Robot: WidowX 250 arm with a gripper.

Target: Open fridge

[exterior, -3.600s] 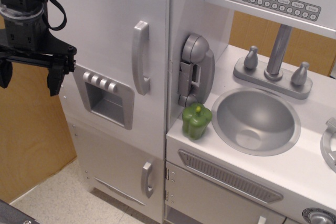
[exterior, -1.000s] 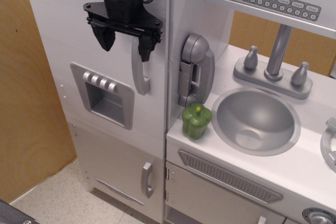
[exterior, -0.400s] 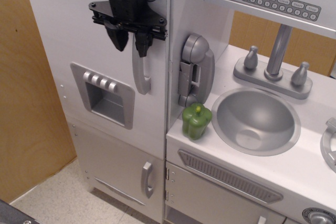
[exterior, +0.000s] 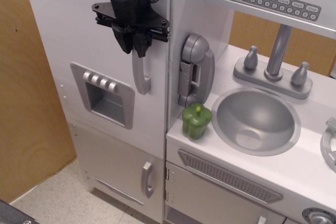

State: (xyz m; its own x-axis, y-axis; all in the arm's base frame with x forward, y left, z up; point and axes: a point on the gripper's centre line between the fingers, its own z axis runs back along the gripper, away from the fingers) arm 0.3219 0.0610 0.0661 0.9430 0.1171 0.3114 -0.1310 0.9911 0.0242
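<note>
The silver-grey fridge (exterior: 79, 35) stands at the left, and its large upper door is shut flush. The dispenser recess (exterior: 107, 99) with its small buttons sits low on the door. The curved vertical door handle (exterior: 141, 74) is near the door's right edge. My black gripper (exterior: 135, 46) comes down from above, and its fingers (exterior: 126, 43) are drawn close together around the top of the handle. The upper part of the handle is hidden behind them.
A grey toy phone (exterior: 195, 69) hangs on the wall right of the fridge. A green pepper (exterior: 197, 120) sits on the counter beside the sink (exterior: 255, 120). The smaller lower door has a short handle (exterior: 147, 179). A wooden panel (exterior: 26, 119) stands at the left.
The gripper swung from the far left across the door to the handle. Over the last second its fingers closed in from wide apart onto the handle's top. The door has not moved.
</note>
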